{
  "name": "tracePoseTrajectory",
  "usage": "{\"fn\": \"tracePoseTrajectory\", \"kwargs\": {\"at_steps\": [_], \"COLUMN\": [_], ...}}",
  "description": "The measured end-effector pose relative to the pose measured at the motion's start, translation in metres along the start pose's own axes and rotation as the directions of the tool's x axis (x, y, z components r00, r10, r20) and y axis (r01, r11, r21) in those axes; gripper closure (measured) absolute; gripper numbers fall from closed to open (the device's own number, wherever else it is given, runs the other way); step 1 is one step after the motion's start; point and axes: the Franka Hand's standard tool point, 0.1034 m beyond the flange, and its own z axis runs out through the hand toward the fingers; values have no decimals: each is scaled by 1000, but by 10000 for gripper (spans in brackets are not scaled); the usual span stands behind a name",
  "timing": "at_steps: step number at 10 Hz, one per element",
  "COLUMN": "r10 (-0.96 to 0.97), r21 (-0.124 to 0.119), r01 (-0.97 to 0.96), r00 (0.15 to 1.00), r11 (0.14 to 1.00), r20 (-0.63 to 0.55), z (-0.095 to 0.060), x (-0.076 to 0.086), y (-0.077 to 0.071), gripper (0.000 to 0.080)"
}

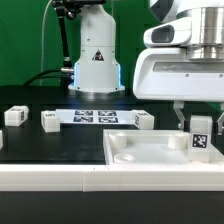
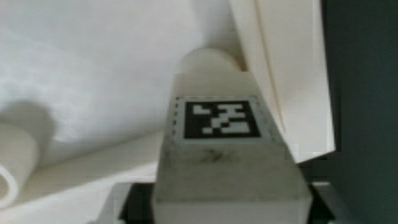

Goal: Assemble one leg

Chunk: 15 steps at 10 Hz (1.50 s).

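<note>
My gripper (image 1: pixel 200 127) is shut on one leg (image 1: pixel 200 139), a small white block with a black-and-white tag facing the camera. It holds the leg upright over the exterior view's right end of the large flat white panel (image 1: pixel 150 162); whether the leg touches the panel I cannot tell. In the wrist view the leg (image 2: pixel 221 117) fills the middle between the dark fingers (image 2: pixel 139 202), with the panel (image 2: pixel 89 90) and its raised edge (image 2: pixel 285 70) below it. Four more legs lie on the black table: three at the left (image 1: pixel 15 116) (image 1: pixel 50 119) and one near the middle (image 1: pixel 143 120).
The marker board (image 1: pixel 95 116) lies flat behind the panel, between the loose legs. A recessed corner socket (image 1: pixel 126 153) shows at the panel's left end. A white robot base (image 1: pixel 97 55) stands at the back. A rounded white form (image 2: pixel 15 150) shows on the panel.
</note>
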Motion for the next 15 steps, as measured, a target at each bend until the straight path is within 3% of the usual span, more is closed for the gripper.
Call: {"fn": "tracePoseTrajectory", "kwargs": {"at_steps": [3, 7, 10, 11, 12, 13, 15], "r10": [217, 589, 716, 738, 719, 685, 534], "r21": [6, 20, 26, 25, 26, 31, 40], "r01": [-217, -589, -717, -739, -720, -685, -535], "r00": [976, 808, 697, 674, 694, 728, 845], "r11": [976, 808, 697, 673, 693, 727, 844], "r20": [-17, 8, 35, 39, 38, 35, 26], "z": [-1, 1, 0, 1, 1, 1, 1], "x": [-2, -5, -5, -6, -6, -5, -2], "y": [3, 2, 3, 2, 2, 2, 5], "gripper": [507, 495, 494, 415, 237, 177, 155]}}
